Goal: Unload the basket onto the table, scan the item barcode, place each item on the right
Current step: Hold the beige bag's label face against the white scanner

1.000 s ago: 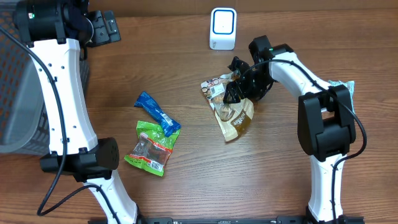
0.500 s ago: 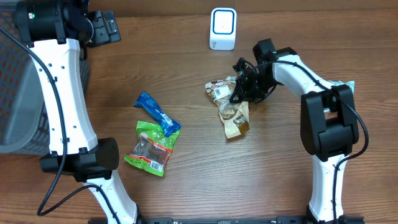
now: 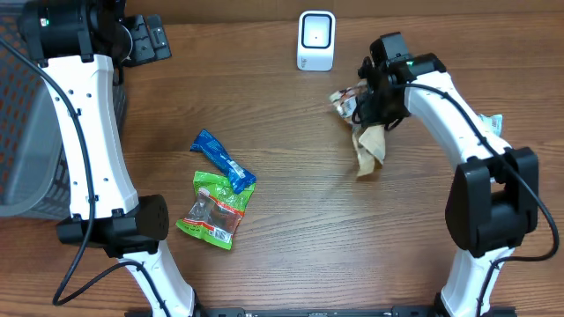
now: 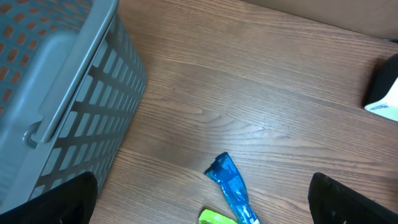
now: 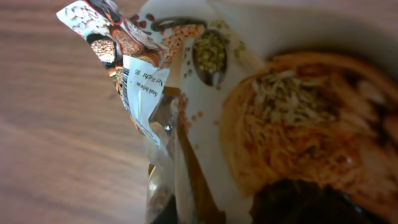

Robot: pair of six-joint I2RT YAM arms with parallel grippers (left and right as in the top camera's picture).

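Observation:
My right gripper is shut on a tan and brown food pouch, which hangs off the table just right of the white scanner. In the right wrist view the pouch fills the centre and right of the frame, printed with grains and a noodle dish, and a white label sits on its left side. At the far left of the table my left gripper is open over bare wood, with its dark fingertips at the bottom corners of its view.
A blue wrapper and a green packet lie at centre-left, the blue one also below the left wrist. A grey slatted basket stands at the far left edge. A pale packet lies at the right edge.
My right gripper closed on the pouch, lifted it off the table and carried it up and right towards the scanner. The left arm stayed still.

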